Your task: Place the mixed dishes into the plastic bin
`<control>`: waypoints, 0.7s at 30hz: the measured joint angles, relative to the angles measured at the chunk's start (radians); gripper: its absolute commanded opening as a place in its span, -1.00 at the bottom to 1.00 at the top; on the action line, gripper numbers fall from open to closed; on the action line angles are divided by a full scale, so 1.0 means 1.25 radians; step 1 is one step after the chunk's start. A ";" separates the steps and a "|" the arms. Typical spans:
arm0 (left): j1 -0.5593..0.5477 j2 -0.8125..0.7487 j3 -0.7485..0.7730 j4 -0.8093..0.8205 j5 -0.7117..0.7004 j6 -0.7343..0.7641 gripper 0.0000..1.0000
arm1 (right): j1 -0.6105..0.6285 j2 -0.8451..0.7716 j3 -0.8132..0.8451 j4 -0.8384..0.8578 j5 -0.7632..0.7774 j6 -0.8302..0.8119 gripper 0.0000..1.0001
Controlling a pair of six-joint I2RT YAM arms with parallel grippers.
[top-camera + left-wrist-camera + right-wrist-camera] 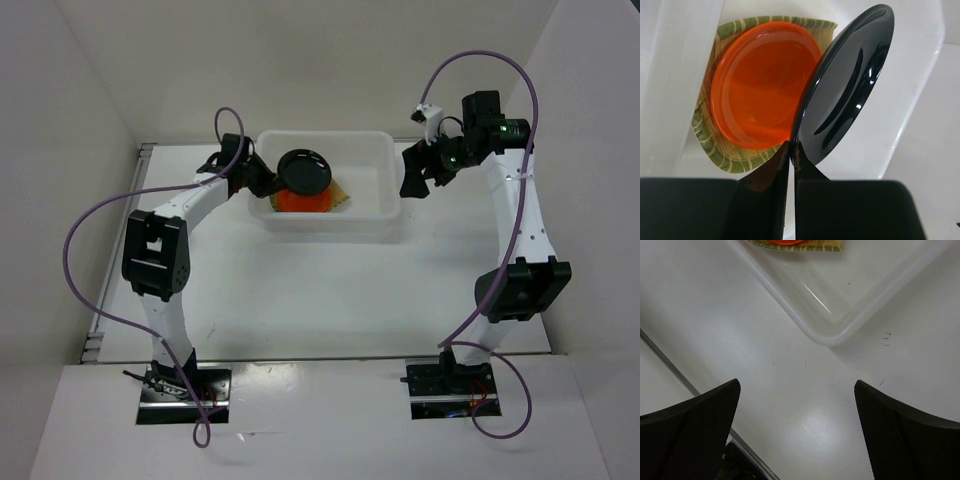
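Note:
The translucent white plastic bin stands at the back middle of the table. Inside it the orange plate lies on the tan woven bamboo tray; both also show in the left wrist view, the plate on the tray. My left gripper is shut on the rim of the round black plate, holding it tilted above the orange plate; the black plate stands on edge in the left wrist view. My right gripper is open and empty beside the bin's right end. No clear cups are in view.
The bin's corner lies just ahead of the right gripper. White walls close in the table at the back and both sides. A metal rail runs along the left edge.

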 measured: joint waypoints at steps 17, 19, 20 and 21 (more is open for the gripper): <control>-0.027 0.059 0.034 -0.114 -0.047 -0.005 -1.00 | -0.030 0.002 0.000 0.000 -0.006 -0.003 0.99; -0.027 0.071 0.051 -0.124 -0.050 -0.005 -1.00 | -0.032 0.002 0.000 0.000 -0.009 -0.005 0.99; -0.027 0.077 0.058 -0.125 -0.050 -0.004 -1.00 | -0.034 0.002 0.000 0.000 -0.009 -0.006 0.99; -0.027 0.081 0.063 -0.125 -0.050 -0.005 -0.98 | -0.035 0.002 0.000 0.000 -0.010 -0.006 0.99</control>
